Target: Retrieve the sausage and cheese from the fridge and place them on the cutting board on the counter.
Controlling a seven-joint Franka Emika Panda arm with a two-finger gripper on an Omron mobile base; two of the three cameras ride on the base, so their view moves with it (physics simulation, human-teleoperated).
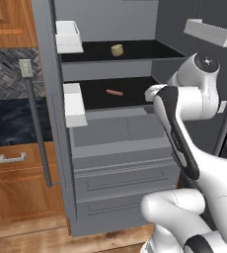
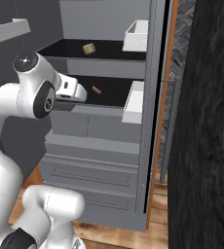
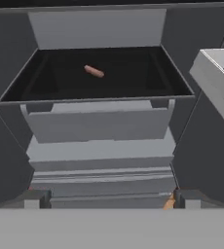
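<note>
The fridge (image 1: 120, 163) stands open, its grey drawers below and two dark shelves above; the sausage (image 1: 114, 92) lies alone on the lower dark shelf (image 1: 130, 96), a thin reddish-pink link resting flat, toward the middle of that shelf; in the hand view it sits at about 11 o'clock from the picture's centre, on the black shelf floor, well apart from the shelf walls; the cheese (image 1: 117, 50) sits on the upper shelf (image 1: 145, 49), a small pale yellow chunk, roughly at 12 o'clock above the sausage in the left base view. White door bins (image 1: 68, 37) hang on the open door at the left of that view, one level with each shelf.

The claw (image 3: 106, 199) is spread wide, holding nothing; its two dark tips (image 3: 36, 198) show far apart at 7 and 5 o'clock along the bottom of the hand view, facing the fridge drawers; the sausage lies ahead of it and higher in that view, not touched. The white arm (image 1: 184, 123) reaches toward the lower shelf from the right in the left base view; the surface (image 1: 12, 121), glossy black, shows at 9 o'clock beyond the door's bar handle (image 1: 36, 133), above reddish wooden cabinets (image 1: 17, 183).
</note>
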